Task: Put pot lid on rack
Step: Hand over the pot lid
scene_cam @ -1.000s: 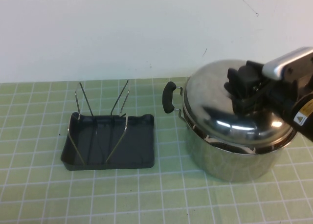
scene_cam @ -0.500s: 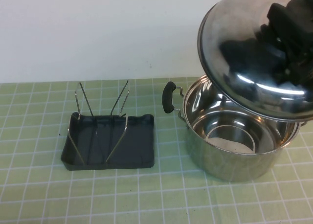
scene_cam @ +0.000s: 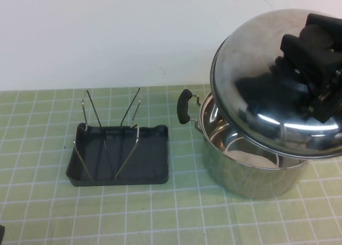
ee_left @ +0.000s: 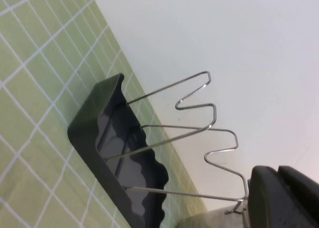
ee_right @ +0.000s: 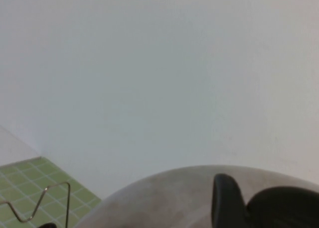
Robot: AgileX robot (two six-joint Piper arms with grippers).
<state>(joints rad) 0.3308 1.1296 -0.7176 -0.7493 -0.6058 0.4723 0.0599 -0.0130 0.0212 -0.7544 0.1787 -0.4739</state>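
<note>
I am holding the pot lid (scene_cam: 267, 90) in the air with my right gripper (scene_cam: 312, 68), whose black fingers are closed around the knob at the lid's centre. The lid is tilted, its shiny dome facing the camera, and it is hanging just above the open steel pot (scene_cam: 251, 165) on the right side of the green checked table (scene_cam: 160, 213). The pot's black side handle (scene_cam: 184, 107) is pointing toward the rack (scene_cam: 120, 157). The rack, a dark grey tray with thin upright wire prongs (scene_cam: 91, 114), is sitting well apart to the left with nothing in it. My left gripper (ee_left: 286, 198) is resting low near the rack; it is shut and empty.
</note>
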